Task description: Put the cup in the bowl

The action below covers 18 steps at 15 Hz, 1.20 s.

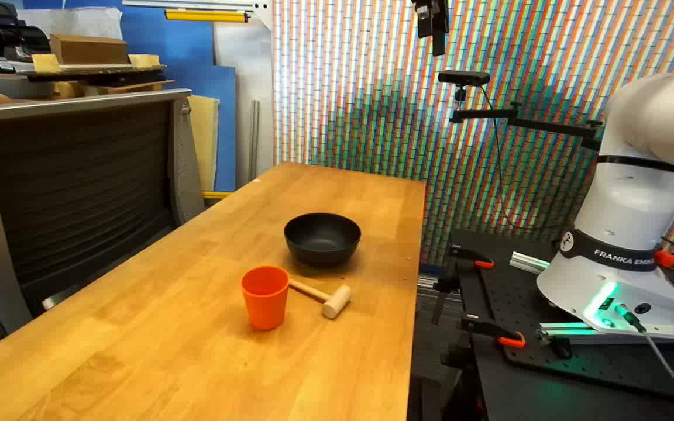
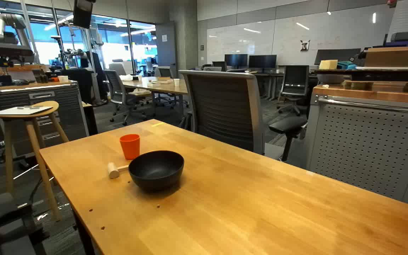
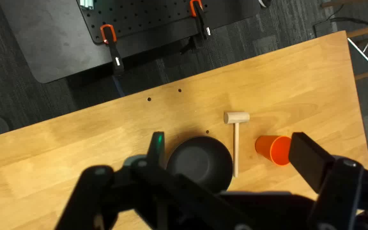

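Gripper point(image 3: 227, 143), high over the bench point(image 3: 286, 86) — my jaws stand wide apart | cup point(image 3: 271, 149) upright on the bench well below me, in the wrist view just beside one finger point(image 3: 310, 161) | bowl point(image 3: 203, 163) also below, toward my other finger, partly hidden by my gripper | wooden mallet point(image 3: 236, 143) lying between cup and bowl

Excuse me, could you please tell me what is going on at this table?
A robot arm is meant to put the cup in the bowl, but it is not holding anything. Its open hand hangs above the table. The cup stands upright, apart from the bowl, and a wooden mallet lies between them. The cup has yet to be picked up.
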Each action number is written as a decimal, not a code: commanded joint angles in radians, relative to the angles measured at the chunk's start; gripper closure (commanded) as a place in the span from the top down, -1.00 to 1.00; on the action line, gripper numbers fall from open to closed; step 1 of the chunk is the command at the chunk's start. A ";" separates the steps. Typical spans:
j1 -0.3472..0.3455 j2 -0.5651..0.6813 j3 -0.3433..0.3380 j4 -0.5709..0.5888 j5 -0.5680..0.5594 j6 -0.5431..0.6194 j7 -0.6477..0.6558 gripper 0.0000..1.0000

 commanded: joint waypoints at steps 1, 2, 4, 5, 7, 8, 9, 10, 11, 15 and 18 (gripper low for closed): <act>-0.032 0.005 0.025 0.006 0.008 -0.005 -0.010 1.00; -0.032 0.004 0.025 0.008 0.008 -0.005 -0.011 1.00; -0.032 0.002 0.025 0.009 0.008 -0.005 -0.011 1.00; -0.032 0.002 0.025 0.009 0.008 -0.005 -0.011 1.00; -0.033 0.027 0.039 0.010 0.011 0.044 0.023 1.00; -0.021 0.057 0.068 0.008 0.002 0.079 0.041 1.00; -0.010 0.081 0.099 0.000 -0.013 0.130 0.062 1.00; 0.012 0.117 0.143 -0.010 -0.023 0.192 0.086 1.00; 0.025 0.142 0.176 -0.015 -0.043 0.230 0.092 1.00; 0.106 0.298 0.315 -0.022 -0.125 0.425 0.141 1.00; 0.172 0.450 0.387 -0.006 -0.212 0.619 0.205 1.00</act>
